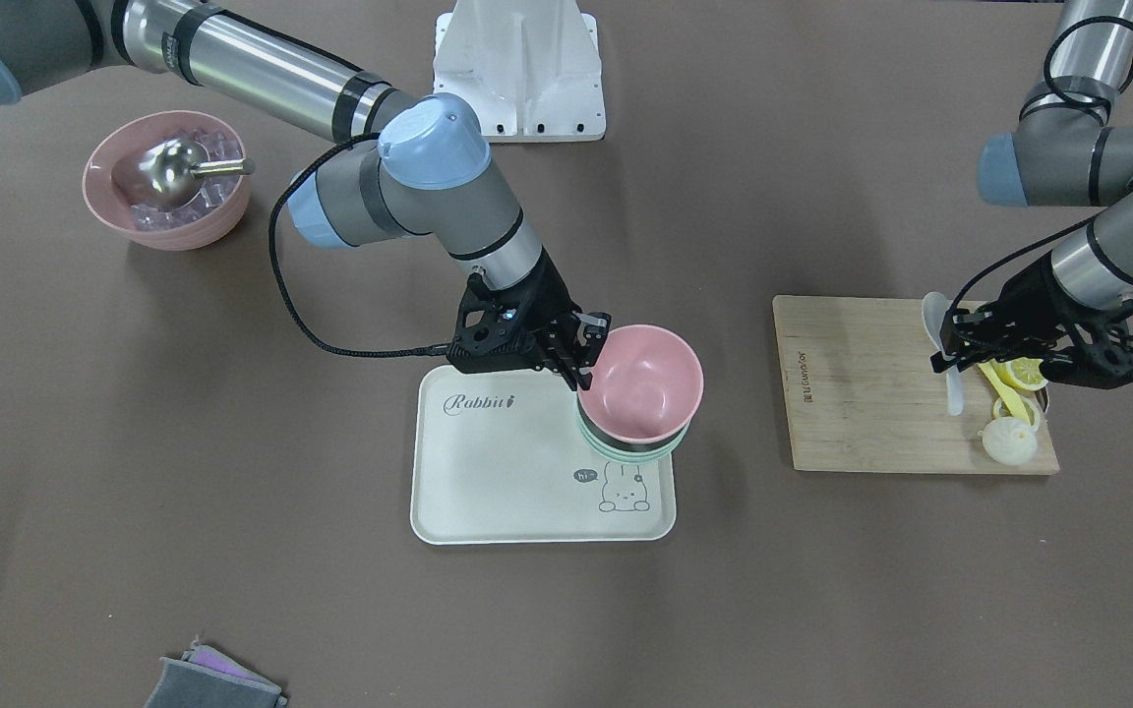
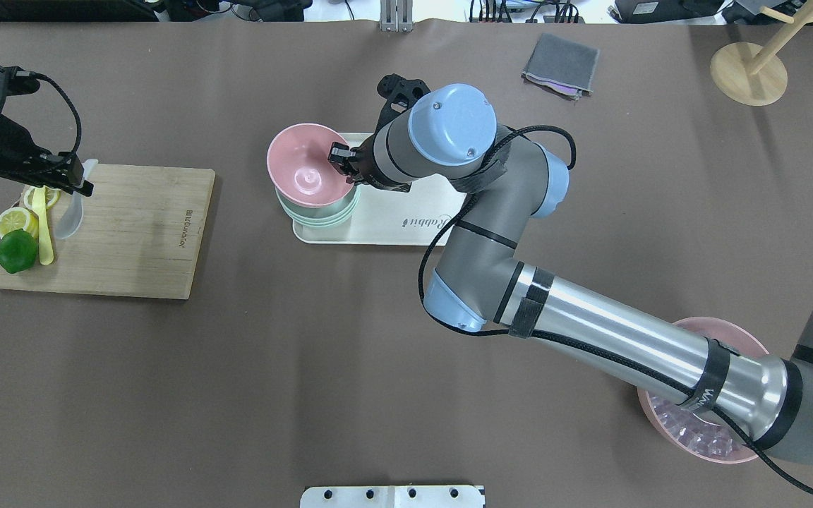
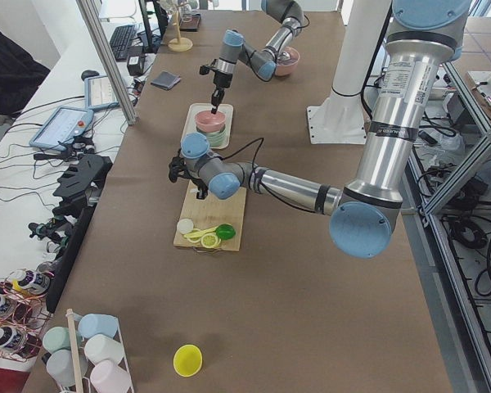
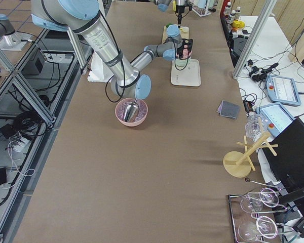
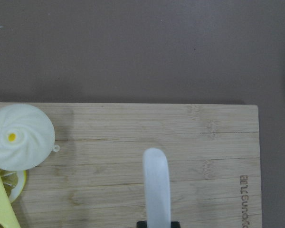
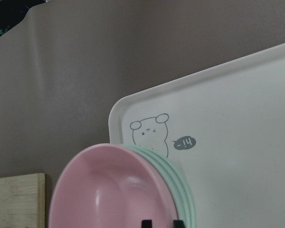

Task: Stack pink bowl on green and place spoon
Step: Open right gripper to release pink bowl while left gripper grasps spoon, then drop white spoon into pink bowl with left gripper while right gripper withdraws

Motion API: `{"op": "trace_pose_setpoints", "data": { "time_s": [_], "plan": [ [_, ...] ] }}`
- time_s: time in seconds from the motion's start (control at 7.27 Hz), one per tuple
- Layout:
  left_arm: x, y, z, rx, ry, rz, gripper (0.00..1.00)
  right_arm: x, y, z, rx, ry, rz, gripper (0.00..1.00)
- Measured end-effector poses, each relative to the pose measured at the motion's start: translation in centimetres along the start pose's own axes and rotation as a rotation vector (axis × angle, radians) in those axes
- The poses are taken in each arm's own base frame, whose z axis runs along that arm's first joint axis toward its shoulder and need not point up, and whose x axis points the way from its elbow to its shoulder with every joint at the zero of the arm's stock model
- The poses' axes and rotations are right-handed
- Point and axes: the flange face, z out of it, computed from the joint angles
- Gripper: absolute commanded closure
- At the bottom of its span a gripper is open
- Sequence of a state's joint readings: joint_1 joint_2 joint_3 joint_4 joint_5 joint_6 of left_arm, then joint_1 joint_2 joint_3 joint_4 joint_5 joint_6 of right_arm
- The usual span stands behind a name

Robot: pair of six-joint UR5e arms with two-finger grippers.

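The small pink bowl rests tilted on the stack of mint-green bowls, which stands at a corner of the cream tray. My right gripper is shut on the pink bowl's rim; the right wrist view shows the bowl over the green rims. My left gripper is shut on the milky-white spoon over the wooden cutting board. The left wrist view shows the spoon pointing away over the board.
On the board lie lemon slices, a long yellow utensil, a lime and a white swirled piece. A ribbed pink bowl holds ice and a metal scoop. A grey cloth lies near the table edge.
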State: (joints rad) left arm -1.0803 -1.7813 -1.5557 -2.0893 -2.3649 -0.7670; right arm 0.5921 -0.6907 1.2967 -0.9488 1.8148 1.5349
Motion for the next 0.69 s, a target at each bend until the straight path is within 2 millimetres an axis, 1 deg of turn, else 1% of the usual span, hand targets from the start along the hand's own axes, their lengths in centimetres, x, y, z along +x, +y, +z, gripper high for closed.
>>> {"op": "trace_pose_setpoints", "data": {
  "time_s": [0.28,0.41,0.55,0.69],
  "plan": [
    [0.2,-0.1,-0.1,0.001,0.003,0.001,1.00,-0.1,0.0,-0.2,0.001,-0.004,0.001,0.00],
    [0.9,-0.5,-0.2,0.006,0.009,0.004,1.00,-0.2,-0.2,-0.6,0.003,-0.009,0.000,0.00],
    [3.3,-1.7,-0.8,0.023,0.030,-0.013,1.00,0.0,-0.6,-1.2,0.004,-0.011,0.002,0.00],
    [7.4,-3.5,-1.8,0.045,0.067,-0.062,1.00,0.8,-1.5,-2.0,0.001,-0.007,0.005,0.00]
  ]
}}
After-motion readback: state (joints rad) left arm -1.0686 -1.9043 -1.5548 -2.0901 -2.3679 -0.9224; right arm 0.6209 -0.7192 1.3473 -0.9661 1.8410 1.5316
